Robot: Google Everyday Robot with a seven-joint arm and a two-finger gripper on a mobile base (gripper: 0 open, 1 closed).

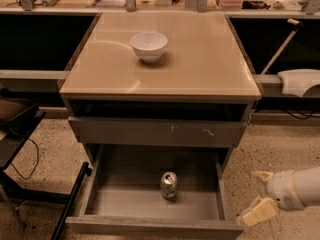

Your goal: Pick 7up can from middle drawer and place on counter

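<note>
The 7up can [168, 185] stands upright in the pulled-out middle drawer [125, 201], near its centre. The drawer's inside is bare grey apart from the can. My gripper [258, 194] is at the lower right, just outside the drawer's right front corner, at about the can's height and well to its right. Its two pale fingers [258, 212] are spread apart and hold nothing. The beige counter [200, 64] tops the cabinet above.
A white bowl [149, 45] sits on the counter towards the back left. A closed drawer front with pale scratch marks [160, 132] is above the open drawer. A dark chair or stand [15, 129] is at the left. A white object [297, 82] lies on the right ledge.
</note>
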